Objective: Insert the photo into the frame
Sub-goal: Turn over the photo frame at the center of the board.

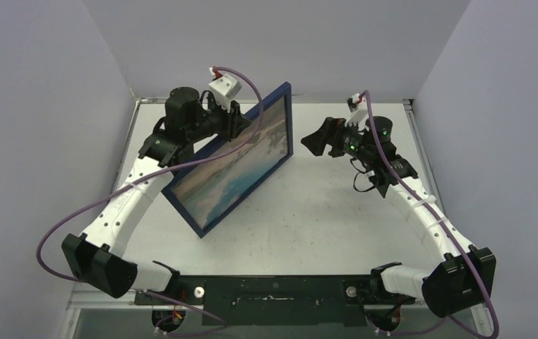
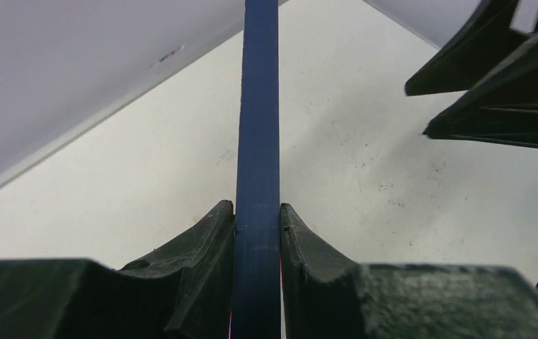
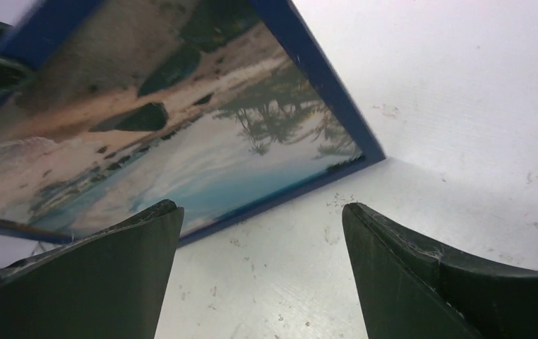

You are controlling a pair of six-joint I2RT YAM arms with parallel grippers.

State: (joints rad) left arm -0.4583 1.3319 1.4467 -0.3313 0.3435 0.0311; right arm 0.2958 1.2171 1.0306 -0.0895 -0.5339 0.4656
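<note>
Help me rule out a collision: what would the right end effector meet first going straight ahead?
Probably the frame, its front near the lower edge, over the photo. Depth is unclear; the right end effector could reach the table first.

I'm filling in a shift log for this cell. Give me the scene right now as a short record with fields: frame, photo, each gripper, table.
frame: navy, standing on its lower edge on the table, tilted, gripped at its top edge
photo: coast print, showing inside the frame's border
left gripper: shut on the frame's top edge
right gripper: open, holding nothing, facing the picture side, apart from it
table: white, lightly scuffed
</note>
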